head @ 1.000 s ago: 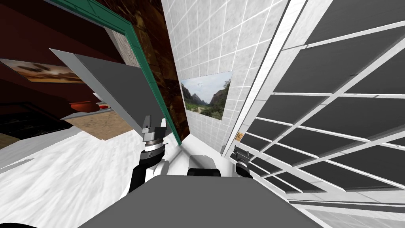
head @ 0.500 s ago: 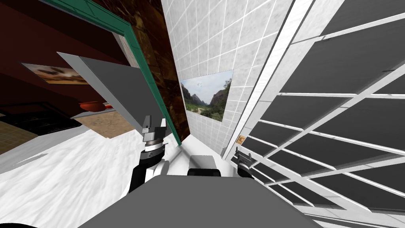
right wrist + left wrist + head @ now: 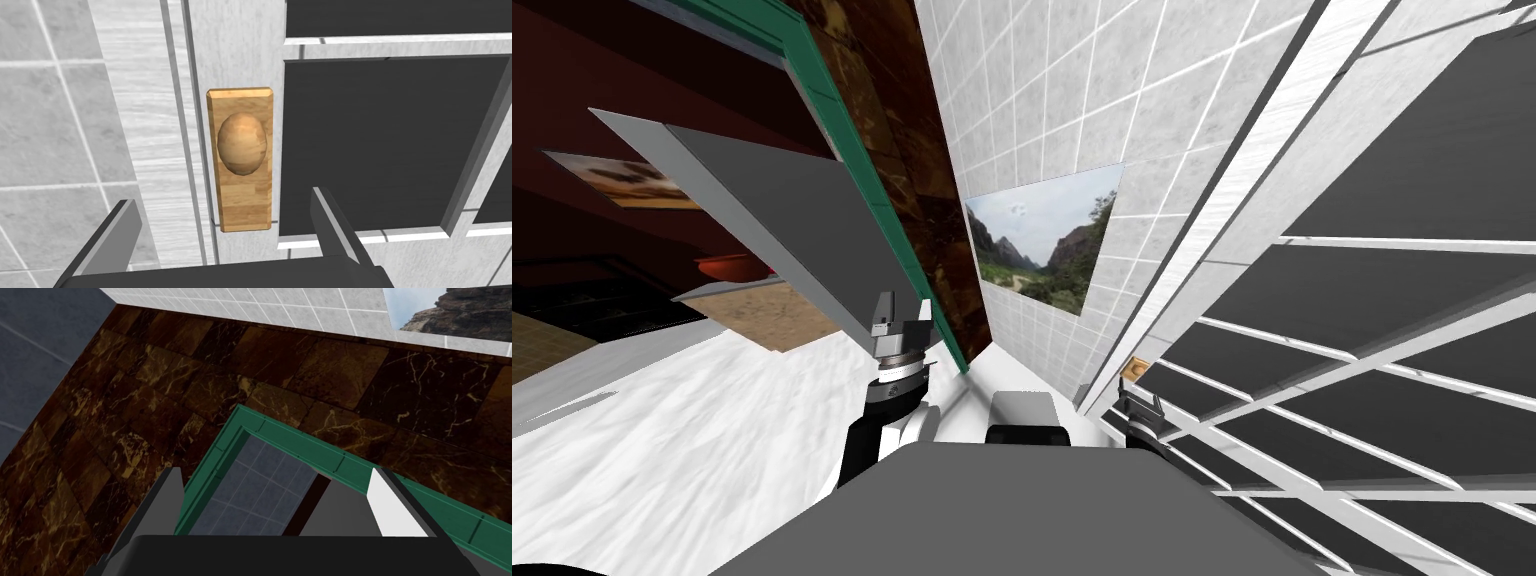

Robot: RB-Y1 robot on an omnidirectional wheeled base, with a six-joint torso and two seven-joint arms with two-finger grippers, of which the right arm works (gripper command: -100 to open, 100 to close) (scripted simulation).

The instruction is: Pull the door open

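Slip risk: right tool (image 3: 223, 196), fingers spread, short of rounded knob (image 3: 242, 144); closing off-centre could lose grip mid-pull. Left tool (image 3: 275, 470) likewise spread.

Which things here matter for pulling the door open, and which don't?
Job: white paned door; wooden knob; right gripper, open, short of the knob.
Idle: left gripper, open, facing the green frame; landscape picture.
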